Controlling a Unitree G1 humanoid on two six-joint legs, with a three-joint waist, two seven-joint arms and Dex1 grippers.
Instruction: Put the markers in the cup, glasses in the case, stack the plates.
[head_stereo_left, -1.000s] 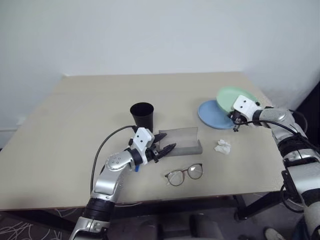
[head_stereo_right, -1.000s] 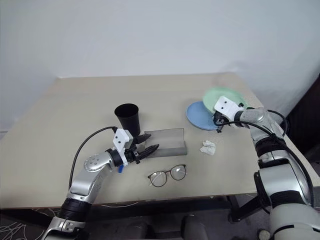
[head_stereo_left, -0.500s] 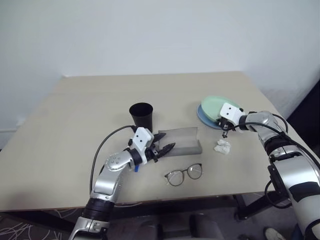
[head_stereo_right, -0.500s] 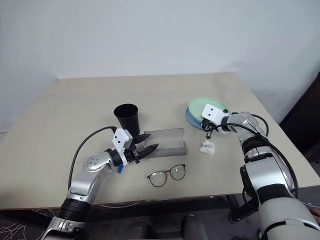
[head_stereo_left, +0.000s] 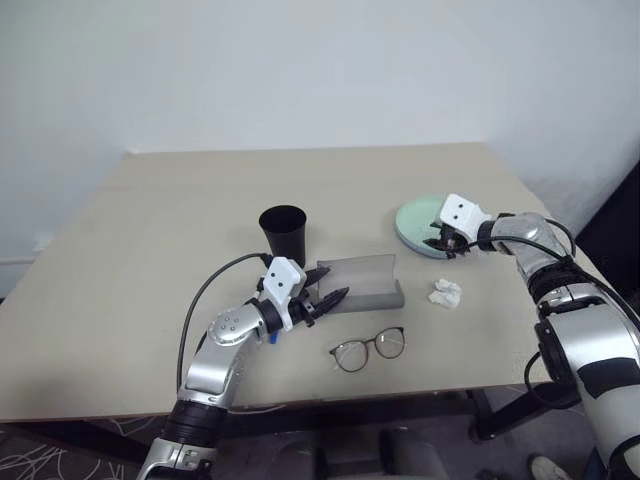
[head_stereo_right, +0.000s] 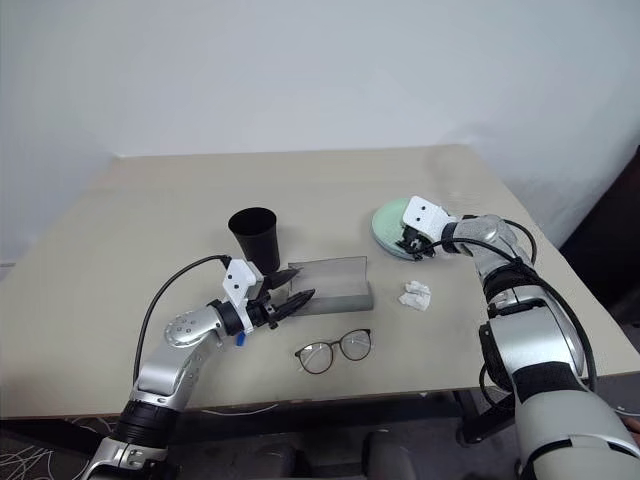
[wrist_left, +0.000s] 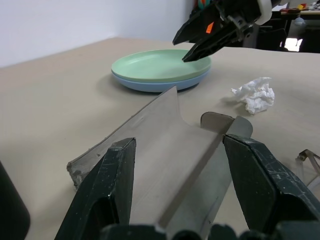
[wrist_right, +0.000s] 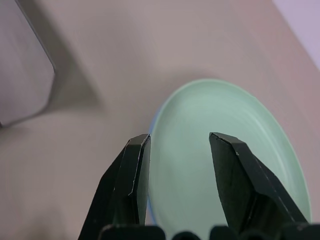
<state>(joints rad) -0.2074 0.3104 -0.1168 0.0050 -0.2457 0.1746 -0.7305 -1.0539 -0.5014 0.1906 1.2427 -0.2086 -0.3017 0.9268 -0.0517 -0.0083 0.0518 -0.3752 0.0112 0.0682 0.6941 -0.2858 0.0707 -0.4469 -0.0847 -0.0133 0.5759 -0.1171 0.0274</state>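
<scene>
Mint plate (head_stereo_left: 425, 214) sits on the blue plate (wrist_left: 150, 85), far right on the surface (head_stereo_left: 150, 250): light, stiff, slick plastic; grip rims. Your right pincer (head_stereo_left: 441, 240) hangs released over them. Your left pincer (head_stereo_left: 325, 297), spread, straddles the case (head_stereo_left: 365, 282). Glasses (head_stereo_left: 368, 348) near: fragile; take the bridge.

Stacked plates (head_stereo_left: 418, 222) right of centre; cup (head_stereo_left: 284, 232) centre-left, case (head_stereo_left: 362, 281) below-right of it; glasses (head_stereo_left: 368, 349) lower centre; tissue (head_stereo_left: 445, 293) right of case.

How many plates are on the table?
2. The green plate sits stacked on the blue plate, near the table's right edge, by the right pincer. None seem hidden.
</scene>
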